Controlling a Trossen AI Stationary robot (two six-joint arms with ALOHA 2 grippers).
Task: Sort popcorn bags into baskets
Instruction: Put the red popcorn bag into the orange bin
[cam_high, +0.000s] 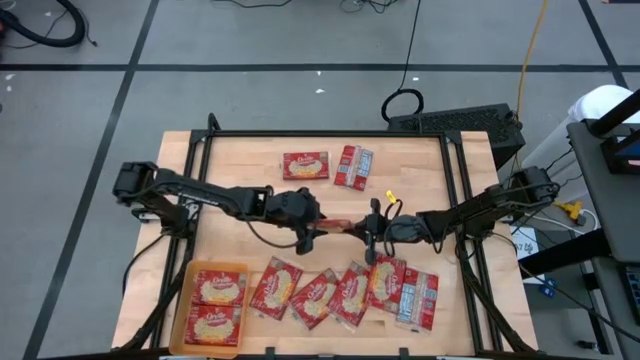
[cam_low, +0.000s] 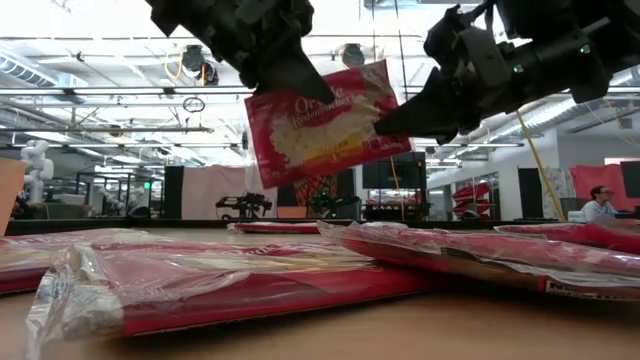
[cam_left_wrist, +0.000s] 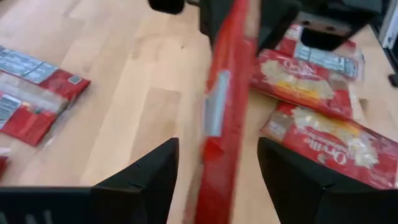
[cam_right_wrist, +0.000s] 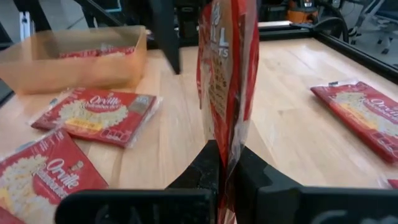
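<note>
A red popcorn bag (cam_high: 336, 224) hangs in the air over the table's middle, between my two grippers. It stands on edge, with its cream picture side showing in the low view (cam_low: 315, 125). My right gripper (cam_right_wrist: 227, 177) is shut on it. My left gripper (cam_left_wrist: 217, 177) is open, its fingers standing on either side of the bag's (cam_left_wrist: 224, 93) other end with a gap on each side. The orange basket (cam_high: 186, 300) sits at the near left corner with two bags in it. Several more bags lie flat in a row along the near edge (cam_high: 350, 293). My right gripper pinches the bag's right-hand edge (cam_low: 378, 112) between its two fingers, coming about level from the table's right. The bag (cam_right_wrist: 225, 74) is lifted clear and stands upright on edge, running straight out from the fingers toward the left arm.
Two bags lie flat near the far edge (cam_high: 305, 165) (cam_high: 353, 167). Bare wood lies between them and the grippers, and between the basket (cam_right_wrist: 74, 62) and the near row. Black frame rails run along the table's sides (cam_high: 465, 200).
</note>
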